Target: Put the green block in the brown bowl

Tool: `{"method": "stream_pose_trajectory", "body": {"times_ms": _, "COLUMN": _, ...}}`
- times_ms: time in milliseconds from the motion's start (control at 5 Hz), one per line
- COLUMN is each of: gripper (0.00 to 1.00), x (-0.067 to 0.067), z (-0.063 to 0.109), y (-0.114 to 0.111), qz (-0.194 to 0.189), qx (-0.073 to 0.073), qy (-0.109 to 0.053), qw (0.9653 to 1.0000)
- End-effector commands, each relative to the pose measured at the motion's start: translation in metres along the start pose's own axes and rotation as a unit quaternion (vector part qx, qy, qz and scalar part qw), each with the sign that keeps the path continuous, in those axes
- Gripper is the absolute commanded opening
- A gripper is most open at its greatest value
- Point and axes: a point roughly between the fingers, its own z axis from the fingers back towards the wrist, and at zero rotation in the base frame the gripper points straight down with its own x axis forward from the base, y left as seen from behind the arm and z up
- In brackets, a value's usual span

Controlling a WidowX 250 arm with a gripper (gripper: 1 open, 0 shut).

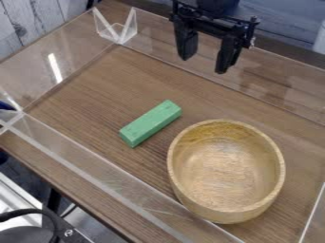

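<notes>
1. Wooden table (pixel 114 85) filled most of the view, ringed by a clear acrylic wall (pixel 76 176) along the near edge and sides.
2. Brown bowl (pixel 229 207) sat at lower right on the table, upright, nothing inside it.
3. Gripper (pixel 207 49) hung at top centre, pointing down, jaws spread wide, holding nothing, well apart from block and bowl.
4. Green block (pixel 151 122) lay flat on the table, angled diagonally, just left of the bowl's rim, not touching it.
5. Small clear bracket (pixel 117 28) stood at the far left corner.
</notes>
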Motion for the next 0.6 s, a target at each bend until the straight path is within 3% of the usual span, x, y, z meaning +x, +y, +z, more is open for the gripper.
{"method": "stream_pose_trajectory", "body": {"times_ms": 0, "gripper": 1.0, "x": -0.004, "z": -0.007, "y": 0.002, "qz": -0.007, "qx": 0.002, "qy": 0.012, "qw": 0.9999}}
{"method": "stream_pose_trajectory", "body": {"times_ms": 200, "gripper": 1.0, "x": -0.018, "z": -0.014, "y": 0.009, "qz": -0.046, "qx": 0.007, "qy": 0.026, "qw": 0.9986}}
{"method": "stream_pose_trajectory", "body": {"times_ms": 400, "gripper": 1.0, "x": -0.031, "z": -0.023, "y": 0.019, "qz": -0.064, "qx": 0.009, "qy": 0.029, "qw": 0.9975}}
